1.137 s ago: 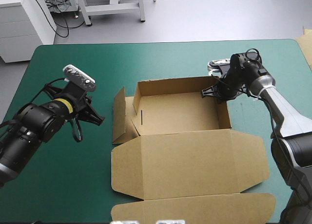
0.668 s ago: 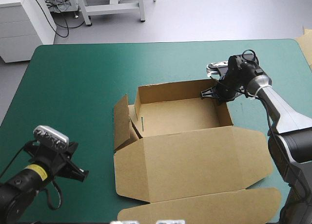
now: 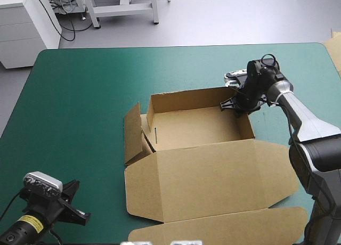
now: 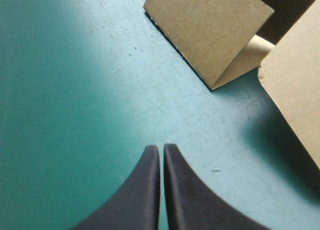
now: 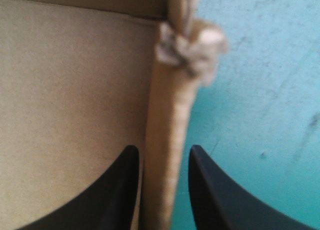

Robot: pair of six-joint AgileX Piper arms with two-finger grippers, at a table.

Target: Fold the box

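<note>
Teal-green table (image 3: 80, 96) carries the brown box (image 3: 197, 125) right of centre, its lid flat toward the near edge. The right gripper (image 5: 162, 151) straddles the far right wall. The left gripper (image 4: 161, 147), fingers pressed together, sits well apart at the near left corner.

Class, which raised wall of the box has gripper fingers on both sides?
The right wall, near its far corner: the right gripper straddles it. No gripper straddles the far wall or the left flaps.

Grey floor (image 3: 224, 21), white cabinet (image 3: 24, 29)
</note>
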